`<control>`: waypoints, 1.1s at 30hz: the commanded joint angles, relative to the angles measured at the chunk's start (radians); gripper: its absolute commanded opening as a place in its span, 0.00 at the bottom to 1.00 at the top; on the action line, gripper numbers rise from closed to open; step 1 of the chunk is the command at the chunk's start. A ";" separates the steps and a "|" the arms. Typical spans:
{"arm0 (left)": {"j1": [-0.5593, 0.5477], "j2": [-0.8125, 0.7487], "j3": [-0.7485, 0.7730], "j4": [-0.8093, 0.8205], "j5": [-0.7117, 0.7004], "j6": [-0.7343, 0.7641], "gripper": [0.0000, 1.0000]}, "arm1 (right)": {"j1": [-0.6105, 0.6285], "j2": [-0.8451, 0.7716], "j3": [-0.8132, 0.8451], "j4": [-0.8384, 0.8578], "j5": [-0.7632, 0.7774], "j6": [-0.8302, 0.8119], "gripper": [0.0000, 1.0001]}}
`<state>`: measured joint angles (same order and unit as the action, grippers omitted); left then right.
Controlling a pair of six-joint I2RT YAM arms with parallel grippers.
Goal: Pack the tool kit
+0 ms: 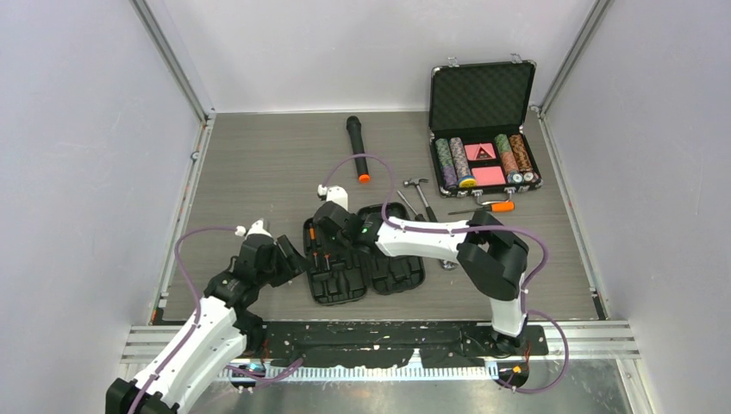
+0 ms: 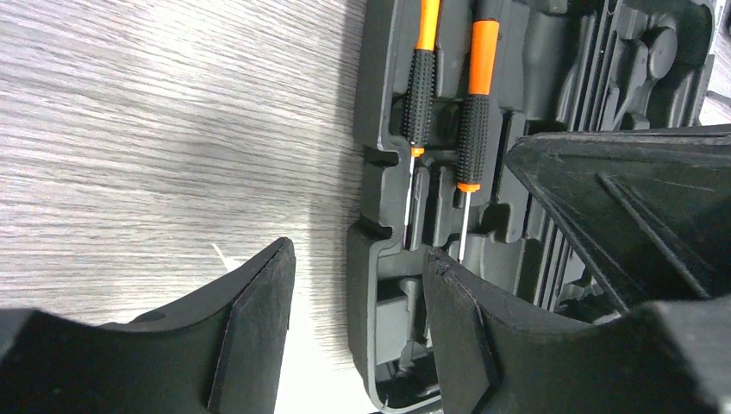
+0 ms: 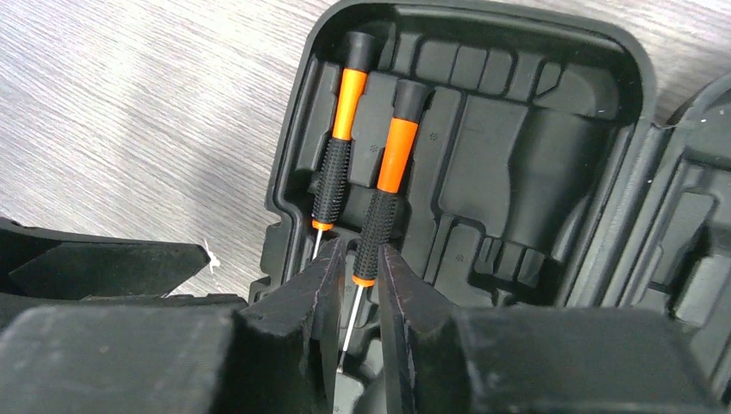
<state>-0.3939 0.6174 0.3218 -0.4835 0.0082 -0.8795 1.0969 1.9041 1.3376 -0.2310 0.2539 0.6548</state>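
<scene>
Packing looks part done. At the left, the left tool [image 2: 358,254] stands with its jaws apart astride the left wall of the tool kit [image 1: 398,274]. One finger is over the bare surface [image 1: 259,164] and the other over the moulded slots. We take it to be placed there to steady the case so that it does not slide.

The kit lies open and flat in the near middle of the surface, both halves facing up. In its left half two small screwdrivers lie side by side in their slots. The left screwdriver [image 3: 332,181] looks seated. The right screwdriver [image 3: 388,168] has its lower grip between the fingers of the right tool [image 3: 362,254]. Those fingers stand close on either side of it; whether they pinch it or merely flank it we cannot tell. We judge the aim is to press it home.

Further right, beyond the case, the hammer [image 1: 420,191] and a larger screwdriver [image 1: 490,207] lie loose, not yet in their slots.
</scene>
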 commanded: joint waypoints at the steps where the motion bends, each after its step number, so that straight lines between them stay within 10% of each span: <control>1: 0.003 -0.018 -0.012 -0.006 -0.030 0.008 0.57 | 0.004 0.030 0.020 0.041 -0.006 0.026 0.25; 21: 0.003 0.000 -0.017 0.012 -0.021 0.016 0.58 | -0.028 0.108 0.080 0.029 0.046 0.029 0.14; 33: 0.003 0.114 0.103 0.030 -0.040 0.073 0.72 | -0.049 0.003 0.112 0.000 -0.002 -0.071 0.27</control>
<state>-0.3939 0.6735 0.3359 -0.4911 -0.0025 -0.8467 1.0653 2.0018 1.3975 -0.2268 0.2550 0.6403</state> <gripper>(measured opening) 0.679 0.262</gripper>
